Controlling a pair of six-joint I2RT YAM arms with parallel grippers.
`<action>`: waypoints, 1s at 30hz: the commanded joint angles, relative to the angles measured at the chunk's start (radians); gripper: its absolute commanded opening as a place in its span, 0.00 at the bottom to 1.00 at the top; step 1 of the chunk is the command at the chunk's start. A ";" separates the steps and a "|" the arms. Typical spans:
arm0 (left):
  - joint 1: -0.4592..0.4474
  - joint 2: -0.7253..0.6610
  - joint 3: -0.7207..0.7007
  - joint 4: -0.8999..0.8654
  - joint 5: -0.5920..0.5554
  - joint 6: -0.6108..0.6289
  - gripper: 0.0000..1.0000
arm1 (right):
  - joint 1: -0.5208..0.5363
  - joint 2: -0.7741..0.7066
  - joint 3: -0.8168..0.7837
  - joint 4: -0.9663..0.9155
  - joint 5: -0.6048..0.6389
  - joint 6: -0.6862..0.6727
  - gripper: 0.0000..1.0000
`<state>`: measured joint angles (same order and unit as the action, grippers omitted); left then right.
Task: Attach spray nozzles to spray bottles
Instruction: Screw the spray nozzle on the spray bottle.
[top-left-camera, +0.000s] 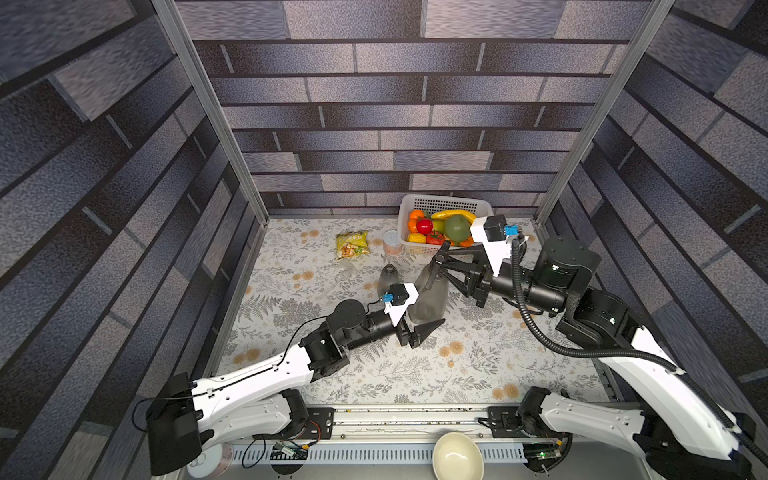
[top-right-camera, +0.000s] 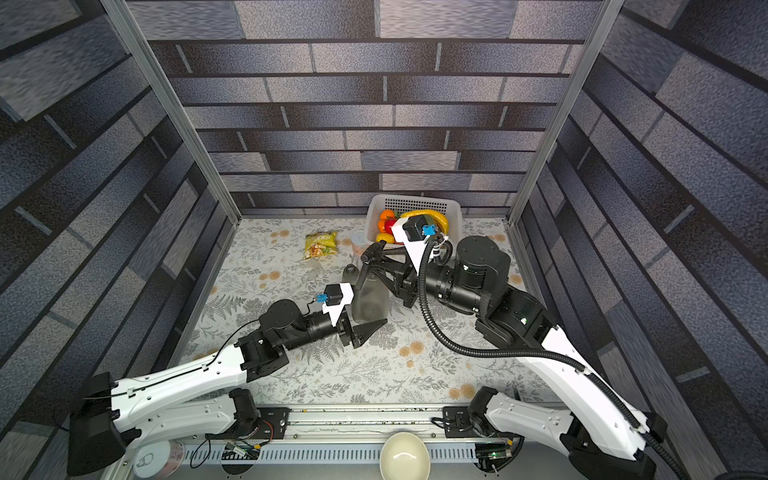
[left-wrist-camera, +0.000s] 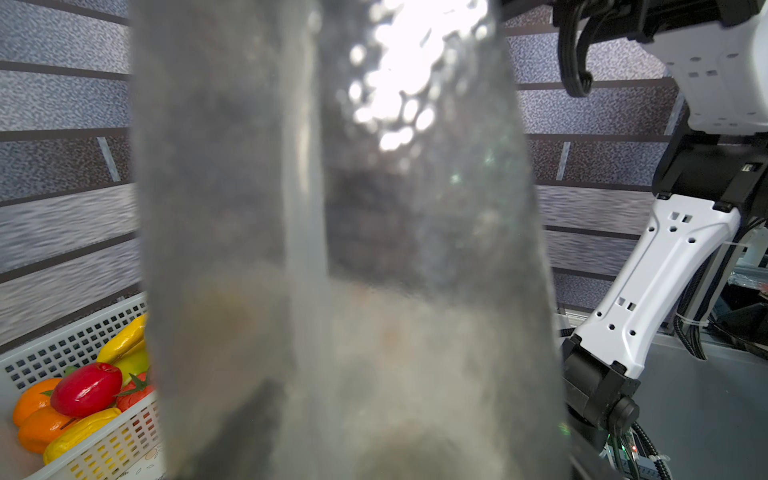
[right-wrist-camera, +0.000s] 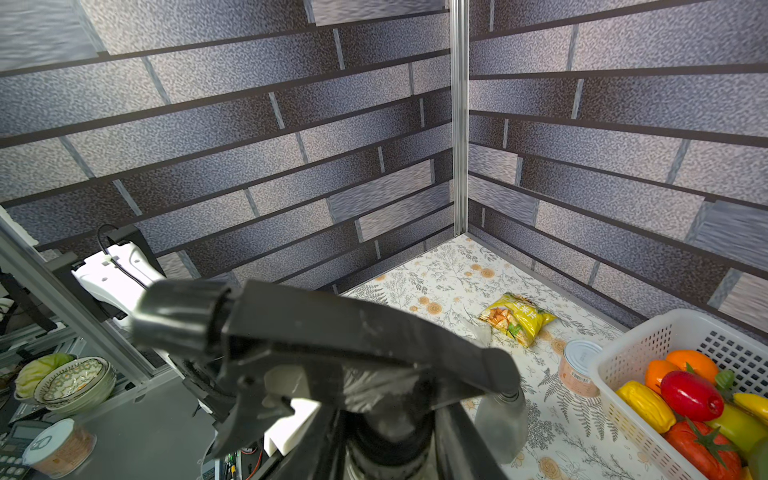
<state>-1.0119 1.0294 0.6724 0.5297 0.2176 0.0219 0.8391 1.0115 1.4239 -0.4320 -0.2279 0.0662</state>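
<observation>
Step in hand, as judged: the black spray nozzle (right-wrist-camera: 332, 328) is being seated and screwed onto the near spray bottle (top-left-camera: 430, 301). This bottle is held up in the air, well above the table, on the robot's side of the fruit basket.

The right gripper (top-left-camera: 441, 262) is seen drawn in on the nozzle at its collar, directly over the bottle neck. The left gripper (top-left-camera: 430, 322) is set wide around the bottle's lower body and is taken to be clamped on it; its far finger is hidden. The dip tube (left-wrist-camera: 305, 216) is seen inside the bottle. A second spray bottle (top-left-camera: 388, 276), without a nozzle, is noted off the basket's front corner, near the tin can (top-left-camera: 391, 243).

For a clean thread start:
- The collar is to be kept square to the neck.
- Light downward pressure is to be applied.
- Rotation is to be made about the bottle's axis.
- The base is to be held firm against twist, though the soft walls may dent if squeezed hard.

Thread engagement cannot be told
</observation>
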 joint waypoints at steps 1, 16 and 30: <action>-0.024 -0.009 0.046 0.032 0.019 0.064 0.64 | -0.008 0.004 -0.026 0.025 0.036 0.014 0.32; -0.035 0.075 0.085 0.103 -0.070 0.059 0.64 | 0.113 0.007 -0.121 0.073 0.400 -0.006 0.23; -0.049 0.110 0.111 0.113 -0.141 0.063 0.63 | 0.396 0.126 -0.162 0.304 1.127 -0.103 0.21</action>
<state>-1.0214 1.1484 0.7258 0.5385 0.0143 0.0170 1.2053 1.0855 1.2919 -0.1619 0.6994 0.0048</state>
